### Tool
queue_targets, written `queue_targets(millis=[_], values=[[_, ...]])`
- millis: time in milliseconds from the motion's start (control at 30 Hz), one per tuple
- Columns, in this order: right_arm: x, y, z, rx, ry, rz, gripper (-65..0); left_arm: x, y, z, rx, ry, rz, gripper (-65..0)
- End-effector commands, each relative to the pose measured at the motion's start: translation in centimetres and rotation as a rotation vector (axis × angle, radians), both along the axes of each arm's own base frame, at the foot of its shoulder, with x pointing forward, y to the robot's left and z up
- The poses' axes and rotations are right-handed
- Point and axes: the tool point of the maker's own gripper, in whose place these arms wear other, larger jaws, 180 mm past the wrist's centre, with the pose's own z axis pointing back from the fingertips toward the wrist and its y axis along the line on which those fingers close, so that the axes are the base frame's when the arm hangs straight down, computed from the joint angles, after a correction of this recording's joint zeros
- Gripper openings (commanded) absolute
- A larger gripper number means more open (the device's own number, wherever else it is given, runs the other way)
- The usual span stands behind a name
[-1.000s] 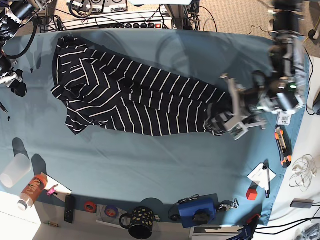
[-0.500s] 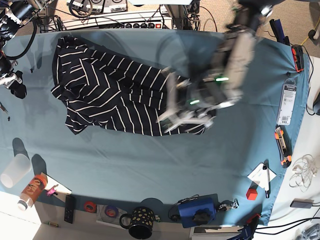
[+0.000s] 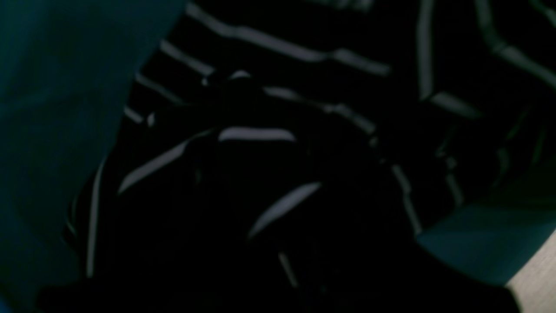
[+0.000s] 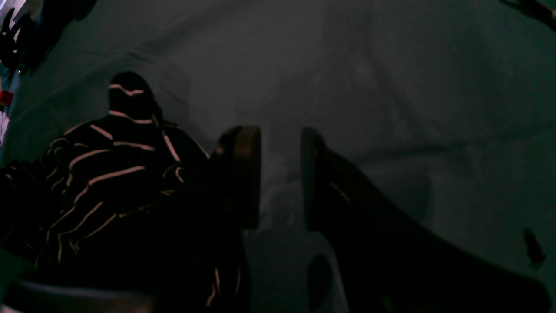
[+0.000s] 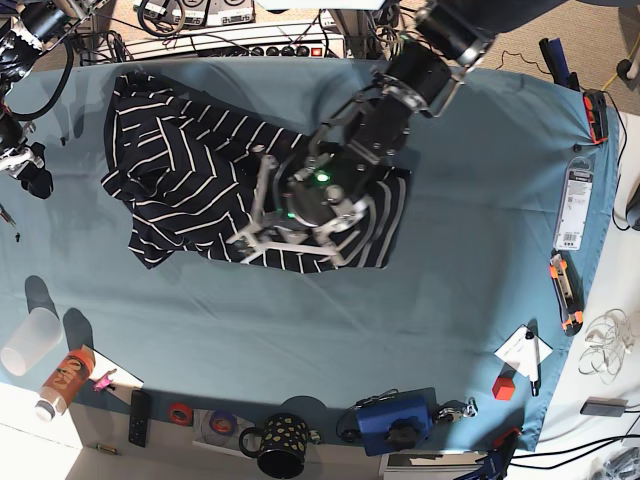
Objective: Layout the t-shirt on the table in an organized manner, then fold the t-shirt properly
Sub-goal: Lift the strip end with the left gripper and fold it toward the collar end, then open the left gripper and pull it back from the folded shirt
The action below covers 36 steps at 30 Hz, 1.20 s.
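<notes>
The dark t-shirt [image 5: 180, 180] with thin white stripes lies rumpled on the left half of the teal table [image 5: 470, 290]. Its right end is doubled back over its middle. My left gripper [image 5: 262, 222] hovers over that folded part, shut on the fabric. The left wrist view is filled with dark striped t-shirt [image 3: 278, 130], and the fingers do not show there. My right gripper [image 4: 278, 178] is open and empty above the table [image 4: 391, 87], with the t-shirt [image 4: 100, 174] bunched to its right. In the base view the right gripper [image 5: 25, 170] sits at the table's far left edge.
A clear cup [image 5: 30, 340], an orange bottle [image 5: 65, 380], a spotted mug [image 5: 280, 445] and a blue device [image 5: 395, 420] line the near edge. A red block [image 5: 503, 385], an orange cutter [image 5: 565, 290] and a packet [image 5: 575, 210] lie at the right. Power strips [image 5: 240, 45] run behind.
My left arm has swept left from the table's right side, carrying the shirt's right end over its middle. The shirt now spans less width. The right arm has stayed put.
</notes>
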Motion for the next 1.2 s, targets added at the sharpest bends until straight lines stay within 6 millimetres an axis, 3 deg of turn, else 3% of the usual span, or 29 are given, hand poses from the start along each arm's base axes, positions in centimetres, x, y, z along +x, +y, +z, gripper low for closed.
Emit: queue_targets(millis=[0, 67, 133, 300, 467, 567, 633, 800, 933, 1033, 1167], values=[[0.7, -0.9, 2.2, -0.038, -0.057, 0.001, -48.9, 0.8, -1.5, 2.2, -0.070, -0.048, -0.014, -55.3], [0.7, -0.9, 2.1, -0.041, -0.053, 0.000, -48.9, 0.8, -2.5, 2.9, -0.113, -0.062, -0.023, -41.1], [0.7, -0.9, 2.2, -0.040, -0.056, 0.000, -48.9, 0.8, -3.0, 3.4, -0.142, -0.072, -0.032, -33.6], [0.7, -0.9, 2.2, -0.040, -0.056, -0.001, -48.9, 1.0, -3.3, 4.8, -0.138, -0.073, -0.058, -33.3], [0.7, -0.9, 2.2, -0.041, -0.056, -0.001, -48.9, 2.5, -2.9, 9.0, -0.195, -0.176, -0.020, -33.3], [0.7, -1.0, 2.2, -0.042, -0.058, -0.002, -48.9, 4.1, -1.7, 11.3, -0.223, -0.274, 0.033, -33.3], [0.8, -1.0, 2.3, -0.044, -0.064, -0.006, -48.9, 5.5, 0.2, 11.8, -0.203, -0.314, 0.110, -33.3], [0.8, -1.1, 2.3, -0.044, -0.066, -0.006, -48.9, 7.9, 7.0, 9.7, -0.131, -0.253, 0.388, -35.5], [0.8, -1.1, 2.3, -0.044, -0.066, -0.006, -48.9, 6.8, 10.6, 5.7, -0.116, -0.143, 0.461, -40.4], [0.8, -1.1, 2.4, -0.044, -0.067, -0.006, -48.9, 4.8, 11.2, 2.9, -0.111, -0.059, 0.460, -41.0], [0.8, -1.1, 2.4, -0.044, -0.070, -0.007, -48.9, 1.5, 9.1, 0.5, -0.191, 0.081, 0.408, -41.0]])
